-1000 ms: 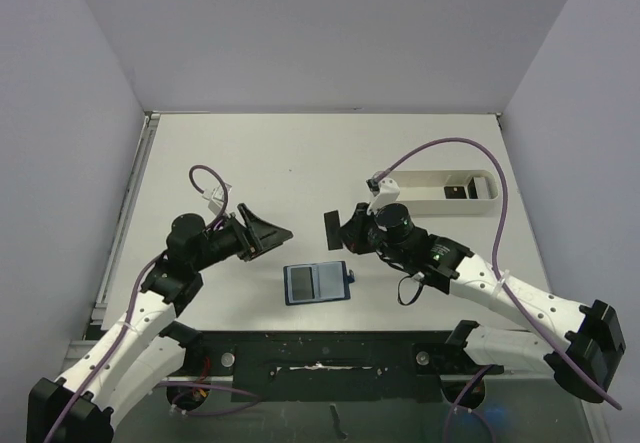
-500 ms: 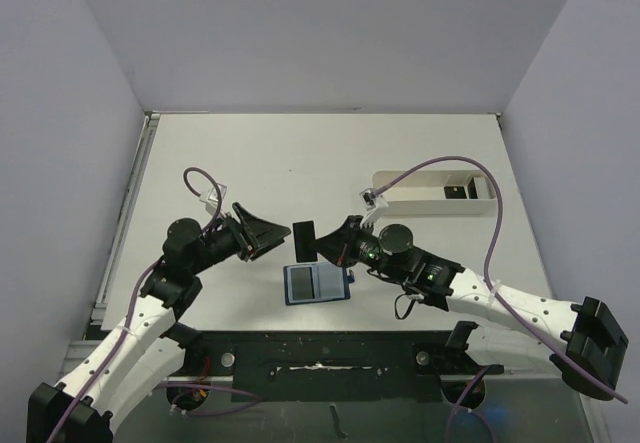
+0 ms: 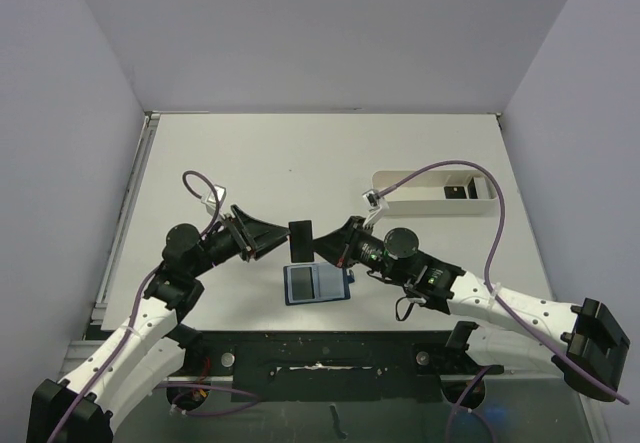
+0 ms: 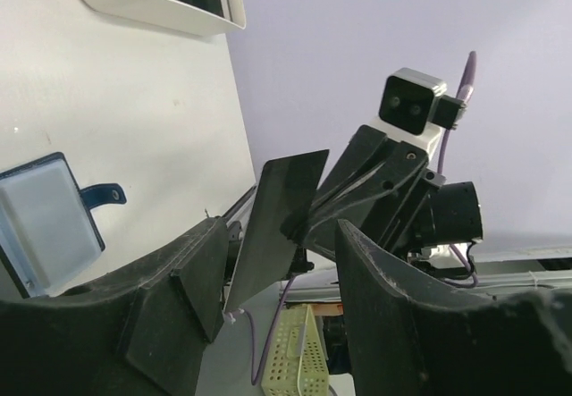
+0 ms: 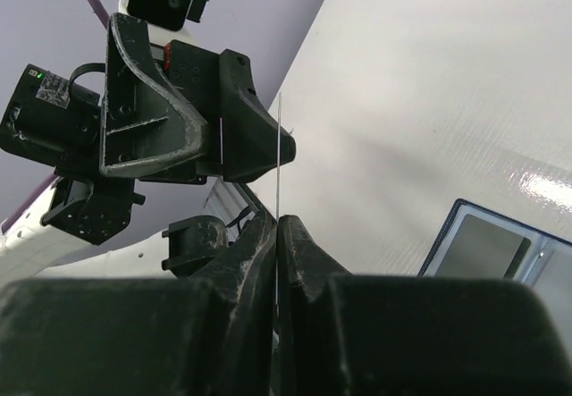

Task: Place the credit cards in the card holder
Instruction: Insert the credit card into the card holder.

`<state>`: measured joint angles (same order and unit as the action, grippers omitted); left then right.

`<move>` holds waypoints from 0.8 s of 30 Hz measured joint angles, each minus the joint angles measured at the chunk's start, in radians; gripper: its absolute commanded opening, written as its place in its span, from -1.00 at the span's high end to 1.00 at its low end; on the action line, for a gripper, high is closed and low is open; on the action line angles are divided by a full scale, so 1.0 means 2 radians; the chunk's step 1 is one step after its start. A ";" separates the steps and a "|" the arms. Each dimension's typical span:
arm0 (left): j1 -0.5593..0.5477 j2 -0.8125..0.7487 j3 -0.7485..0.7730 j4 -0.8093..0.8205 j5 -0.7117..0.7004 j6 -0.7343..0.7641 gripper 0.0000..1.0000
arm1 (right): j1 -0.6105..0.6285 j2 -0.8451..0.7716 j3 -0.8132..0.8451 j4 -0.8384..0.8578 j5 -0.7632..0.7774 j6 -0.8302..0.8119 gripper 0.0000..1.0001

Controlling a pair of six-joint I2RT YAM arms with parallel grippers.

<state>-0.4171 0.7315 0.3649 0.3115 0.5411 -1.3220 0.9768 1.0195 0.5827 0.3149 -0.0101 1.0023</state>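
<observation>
My right gripper [image 3: 322, 249] is shut on a dark credit card [image 3: 300, 240] and holds it upright above the table, just left of centre. In the right wrist view the card [image 5: 279, 159] shows edge-on, pinched between the closed fingers [image 5: 255, 253]. My left gripper [image 3: 268, 235] is open, and the card [image 4: 277, 226] stands between its spread jaws, apart from both fingers [image 4: 192, 280]. The navy card holder [image 3: 317, 283] lies open on the table below the two grippers, its light blue inside facing up. It also shows in the left wrist view [image 4: 45, 222] and the right wrist view [image 5: 487, 248].
A long white oval tray [image 3: 400, 180] lies at the back right with another dark card [image 3: 457, 192] in it; it also shows in the left wrist view [image 4: 134, 3]. Purple cables loop over both arms. Grey walls close in the table at the back and sides.
My right gripper has carried the card leftwards, from near the tray side to between the left gripper's open jaws. The left gripper has hardly shifted sideways. The card holder has not moved.
</observation>
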 measured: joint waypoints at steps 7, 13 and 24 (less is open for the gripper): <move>0.000 0.002 -0.001 0.030 0.007 -0.007 0.56 | 0.000 0.000 -0.019 0.025 -0.005 0.018 1.00; 0.000 0.010 -0.009 0.052 0.012 -0.014 0.65 | 0.000 0.000 -0.022 0.026 -0.005 0.024 1.00; 0.000 0.015 -0.009 0.034 0.017 0.017 -0.06 | 0.001 -0.015 -0.039 0.025 0.002 0.028 1.00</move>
<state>-0.4171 0.7616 0.3462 0.3786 0.5743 -1.2881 0.9779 0.9901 0.5041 0.3656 -0.0067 1.0576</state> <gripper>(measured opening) 0.504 0.031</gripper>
